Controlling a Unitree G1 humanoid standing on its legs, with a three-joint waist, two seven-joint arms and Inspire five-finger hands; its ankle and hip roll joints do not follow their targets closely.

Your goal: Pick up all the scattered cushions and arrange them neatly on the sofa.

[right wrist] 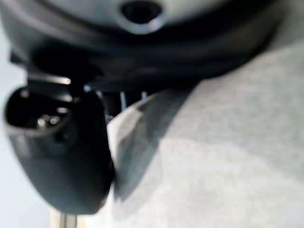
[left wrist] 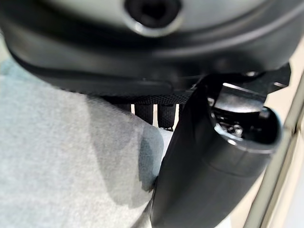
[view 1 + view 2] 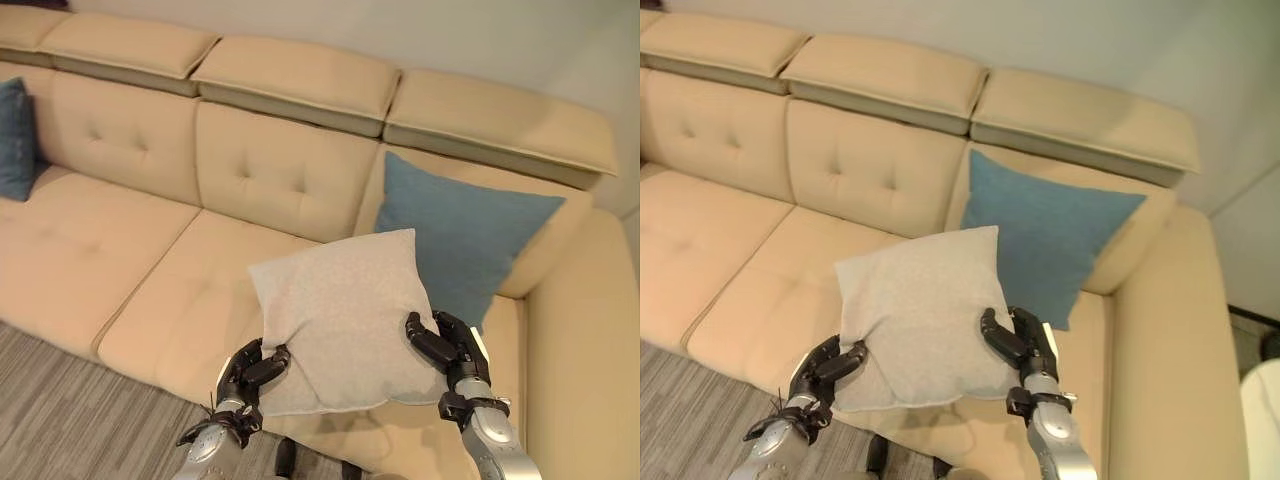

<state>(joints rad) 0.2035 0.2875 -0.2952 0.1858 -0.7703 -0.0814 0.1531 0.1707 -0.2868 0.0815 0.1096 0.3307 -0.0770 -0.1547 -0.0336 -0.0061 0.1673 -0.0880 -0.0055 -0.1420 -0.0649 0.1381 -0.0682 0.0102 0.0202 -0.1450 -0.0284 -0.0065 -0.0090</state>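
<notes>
Held between both hands near the sofa's (image 3: 120, 300) front edge, a grey cushion (image 3: 340, 315) is seen tilted over the seat. At its lower left corner the left hand (image 3: 252, 372) is clamped on the fabric; at its right edge the right hand (image 3: 447, 347) is likewise curled round it. Just behind and to the right, a blue cushion (image 3: 455, 235) is propped against the backrest near the sofa's right corner. Free backrest appears to lie ahead and leftward. Another blue cushion (image 3: 14, 140) is seen at the far left.
</notes>
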